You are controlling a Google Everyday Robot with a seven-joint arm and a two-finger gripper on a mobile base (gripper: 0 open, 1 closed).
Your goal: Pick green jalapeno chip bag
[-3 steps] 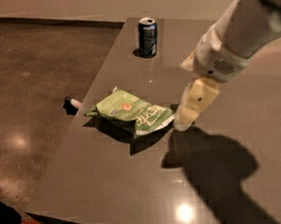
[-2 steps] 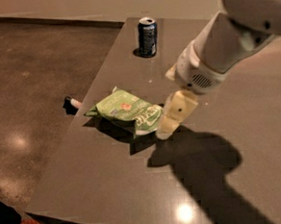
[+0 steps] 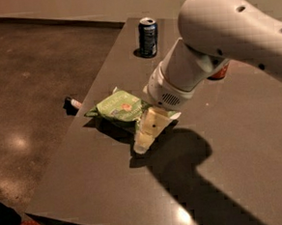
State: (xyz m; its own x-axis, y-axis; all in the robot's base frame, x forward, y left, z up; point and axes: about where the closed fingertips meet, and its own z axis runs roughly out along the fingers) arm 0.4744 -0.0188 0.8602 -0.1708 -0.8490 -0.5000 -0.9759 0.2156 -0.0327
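The green jalapeno chip bag (image 3: 117, 107) lies crumpled on the dark table (image 3: 240, 141), left of centre, light green with white lettering and a small orange-red mark. My gripper (image 3: 144, 139) hangs from the big white arm and sits at the bag's right end, its pale finger (image 3: 149, 128) over the bag's right edge and its tip down near the tabletop. The arm hides the right part of the bag.
A dark blue soda can (image 3: 148, 37) stands upright at the back of the table. An orange-red object (image 3: 220, 71) shows partly behind the arm. A small dark item with a pale end (image 3: 73, 103) lies on the floor left of the table edge.
The arm has swung left and down, bringing the gripper from right of the bag onto its right end. The bag and can have not moved.
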